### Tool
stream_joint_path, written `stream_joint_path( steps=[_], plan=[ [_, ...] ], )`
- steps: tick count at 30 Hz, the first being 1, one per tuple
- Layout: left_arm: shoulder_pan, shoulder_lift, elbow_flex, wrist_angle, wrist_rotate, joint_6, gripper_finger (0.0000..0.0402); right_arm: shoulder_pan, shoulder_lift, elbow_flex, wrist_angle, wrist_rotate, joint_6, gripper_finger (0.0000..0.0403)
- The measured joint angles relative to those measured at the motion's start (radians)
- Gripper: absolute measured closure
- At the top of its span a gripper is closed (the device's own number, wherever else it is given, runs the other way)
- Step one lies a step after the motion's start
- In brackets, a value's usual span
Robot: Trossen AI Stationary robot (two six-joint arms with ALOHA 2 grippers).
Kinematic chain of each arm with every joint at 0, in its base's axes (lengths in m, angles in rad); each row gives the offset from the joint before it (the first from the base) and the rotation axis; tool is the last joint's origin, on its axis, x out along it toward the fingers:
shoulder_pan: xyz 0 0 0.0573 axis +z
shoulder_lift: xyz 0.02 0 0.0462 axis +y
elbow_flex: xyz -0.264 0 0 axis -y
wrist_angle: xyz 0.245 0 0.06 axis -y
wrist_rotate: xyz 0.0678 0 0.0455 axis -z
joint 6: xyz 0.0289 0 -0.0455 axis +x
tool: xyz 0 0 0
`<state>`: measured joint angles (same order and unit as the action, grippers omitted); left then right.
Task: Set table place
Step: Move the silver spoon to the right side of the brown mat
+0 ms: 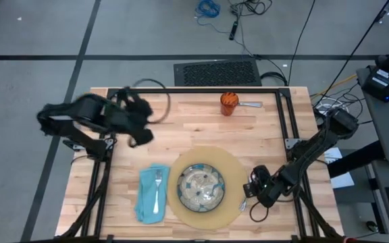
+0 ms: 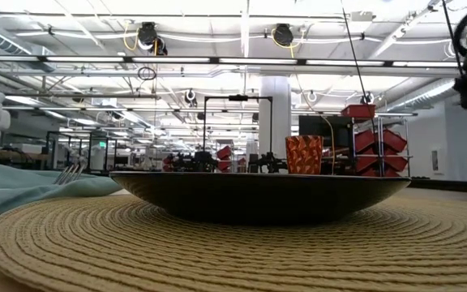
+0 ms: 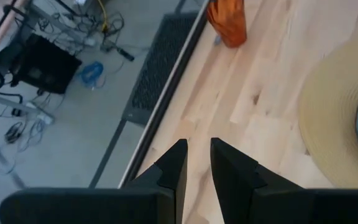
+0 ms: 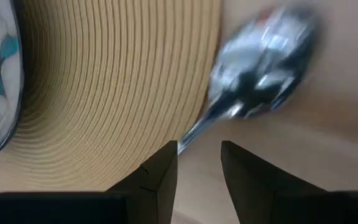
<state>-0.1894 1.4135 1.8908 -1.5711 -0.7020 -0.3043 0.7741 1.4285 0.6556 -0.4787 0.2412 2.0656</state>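
Observation:
The round tan placemat (image 1: 234,202) lies near the table's front edge, and the blue-patterned dish (image 1: 201,187) rests on it. Left of the mat the teal napkin (image 1: 151,196) lies flat with the fork (image 1: 157,187) on top. The orange cup (image 1: 229,102) stands at the far edge, a silver piece of cutlery (image 1: 250,104) beside it. My right gripper (image 1: 248,194) is at the mat's right edge, part open at the spoon (image 4: 263,62). My left gripper (image 3: 199,158) hangs high over the far left of the table, fingers slightly apart, with nothing between them. My right gripper does not yet hold the spoon by its handle (image 4: 191,132), which runs in at the tip of one finger (image 4: 166,162); the finger hides the rest of the handle. It comes steeply from above. The bowl (image 4: 266,56) sticks out beyond the fingers, over bare wood beside the placemat's rim.
Black frame bars run along the table's edges (image 1: 201,90) and down both sides. Bare wood lies between the cup and the placemat (image 1: 201,128) and right of the mat. Beyond the far edge sit a dark floor mat (image 1: 216,73) and cables.

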Motion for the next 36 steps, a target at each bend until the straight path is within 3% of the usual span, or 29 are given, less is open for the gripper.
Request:
stream_joint_path(
  steps=[5, 14, 26, 36],
  plan=[
    [0.0, -0.105, 0.0, -0.001, -0.01, 0.019, 0.0346, -0.025, 0.094, 0.003, 0.15, -0.006, 0.036, 0.0286],
    [-0.001, -0.213, -0.01, 0.002, 0.022, 0.033, 0.0346, -0.097, 0.121, 0.005, 0.178, -0.015, 0.033, 0.0286],
    [-0.001, -0.256, -0.223, 0.0, 0.032, 0.083, 0.0346, -0.109, 0.085, 0.034, 0.108, 0.057, 0.027, 0.0286],
    [-0.001, -0.261, -0.284, 0.037, 0.021, 0.084, 0.0346, -0.1, 0.002, 0.037, 0.068, 0.044, 0.032, 0.0287]
  ],
)
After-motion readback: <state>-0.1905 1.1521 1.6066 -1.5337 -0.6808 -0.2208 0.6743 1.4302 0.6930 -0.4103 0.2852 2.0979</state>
